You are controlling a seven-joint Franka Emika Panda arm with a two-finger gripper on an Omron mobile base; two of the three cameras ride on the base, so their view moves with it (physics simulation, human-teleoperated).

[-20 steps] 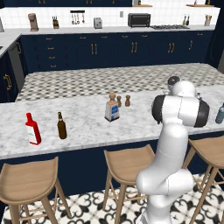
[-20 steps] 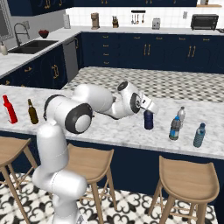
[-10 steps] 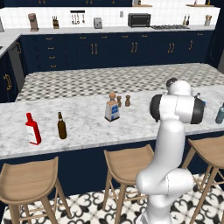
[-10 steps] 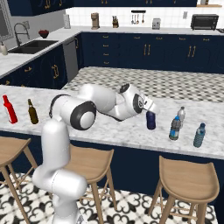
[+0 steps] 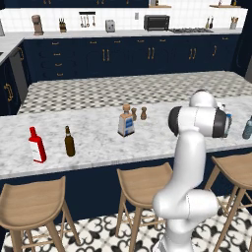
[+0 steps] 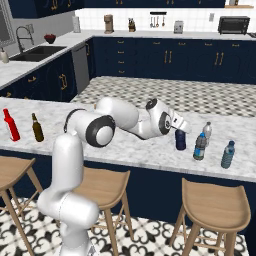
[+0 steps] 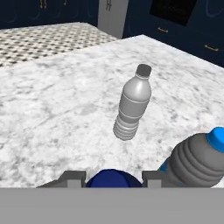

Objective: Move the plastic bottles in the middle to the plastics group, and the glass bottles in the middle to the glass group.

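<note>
A home kitchen: navy cabinets [image 5: 123, 59], marble island [image 5: 98, 142], wooden stools [image 5: 142, 184], sink [image 6: 37, 50], toaster oven [image 5: 156, 22].

— What does the arm [image 6: 75, 165] look like?
— Glossy white, built of rounded, tube-like segments with bulbous elbows.
— And the joints?
— White discs ringed in dark charcoal; one shows at the shoulder in each base view.
— The claw [image 7: 111, 178]?
— Small dark grey fingertips [image 7: 72, 178], blocky and squared.

In the hand view, the dark blue bottle [image 7: 111, 178] is cut off at bottom centre, only its top showing. The blue-capped bottle [image 7: 197, 160] runs off the lower right. The teal bottle [image 5: 247, 128] is clipped at the left base view's right edge.
</note>
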